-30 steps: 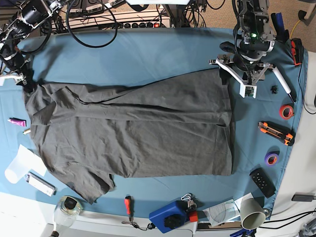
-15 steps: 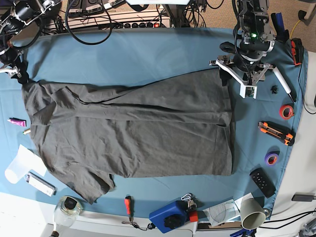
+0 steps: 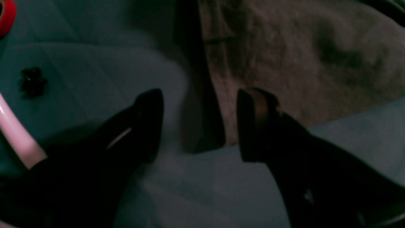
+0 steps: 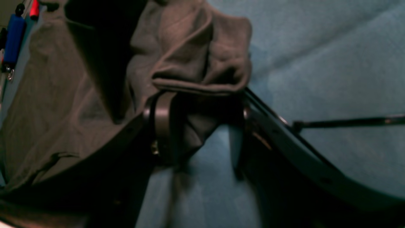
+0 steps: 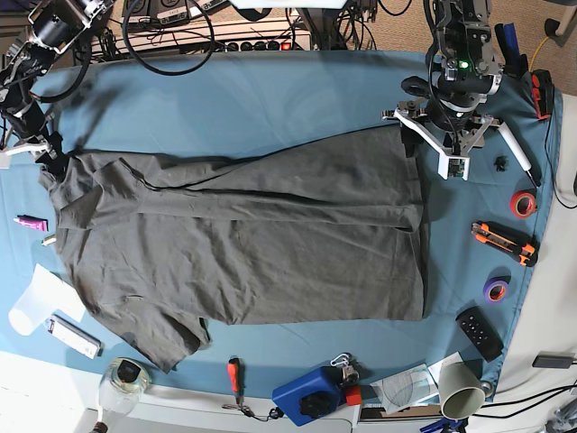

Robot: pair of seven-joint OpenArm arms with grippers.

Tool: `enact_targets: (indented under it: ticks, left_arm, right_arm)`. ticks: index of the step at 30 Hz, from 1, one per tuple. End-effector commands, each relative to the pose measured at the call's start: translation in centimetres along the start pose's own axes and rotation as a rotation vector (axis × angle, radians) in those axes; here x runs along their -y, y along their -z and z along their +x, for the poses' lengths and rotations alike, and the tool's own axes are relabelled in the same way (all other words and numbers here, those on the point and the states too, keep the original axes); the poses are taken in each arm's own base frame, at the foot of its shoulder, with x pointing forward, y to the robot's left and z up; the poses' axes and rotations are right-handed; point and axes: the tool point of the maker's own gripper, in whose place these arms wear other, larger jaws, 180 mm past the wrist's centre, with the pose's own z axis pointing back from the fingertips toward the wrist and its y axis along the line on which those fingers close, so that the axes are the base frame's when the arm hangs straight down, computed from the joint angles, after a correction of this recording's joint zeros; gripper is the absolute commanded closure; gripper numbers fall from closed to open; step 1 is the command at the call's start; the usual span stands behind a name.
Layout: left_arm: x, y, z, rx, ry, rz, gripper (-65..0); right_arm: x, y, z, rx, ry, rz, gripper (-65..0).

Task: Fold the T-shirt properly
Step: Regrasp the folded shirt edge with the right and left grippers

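**Me:** Where I look down from the base view, the T-shirt (image 5: 243, 244) lies spread out on the teal table cloth (image 5: 252, 99). It is big and dark grey. One sleeve points at the near edge, and the top part is folded over itself in a long crease.

**Helper:** Where are the grippers?

**Me:** My right gripper (image 4: 199, 126) is at the shirt's far corner, on the left of the base view. Its fingers sit on both sides of a bunched-up bit of shirt. The cloth drapes over one finger (image 4: 161, 123). I would say it is not pinching the shirt yet, with the fingers still a good way apart.

**Helper:** And the other one?

**Me:** My left gripper (image 3: 199, 126) is at the other end, just past the shirt's edge. Its two fingers are spread wide with nothing between them. It hangs over the cloth, and the shirt's hem runs right by it.

**Helper:** What else is around?

**Me:** Near that side I see a red tape roll (image 5: 523, 203), an orange utility knife (image 5: 505, 242), a purple tape roll (image 5: 496, 289) and a black remote (image 5: 479, 332). At the near edge are a red-handled screwdriver (image 5: 234, 374) and a blue box (image 5: 311, 395).
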Motion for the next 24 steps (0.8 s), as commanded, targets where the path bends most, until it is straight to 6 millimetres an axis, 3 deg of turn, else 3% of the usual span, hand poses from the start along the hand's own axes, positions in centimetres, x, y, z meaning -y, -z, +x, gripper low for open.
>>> enact_targets:
  ticks: [1,10,13,24]
  left_arm:
    - [0.0,-0.3,1.1,0.042,0.005,0.002,-36.9]
    - [0.0,-0.3,1.1,0.043,0.006,0.002,-36.9]
    - [0.0,-0.3,1.1,0.042,0.005,0.002,-36.9]
    - [0.0,-0.3,1.0,0.042,0.006,0.001,-36.9]
  right_arm:
    - [-0.2,-0.3,1.5,0.028,-0.020,0.001,-24.8]
    - [-1.7,-0.3,0.6,-0.021,-0.085,0.084,-26.5]
    - [-2.5,-0.8,1.1,-0.035,-0.065,0.138,-30.8]
    - [-2.1,-3.0,3.4,-0.096,-0.118,0.140,-30.9]
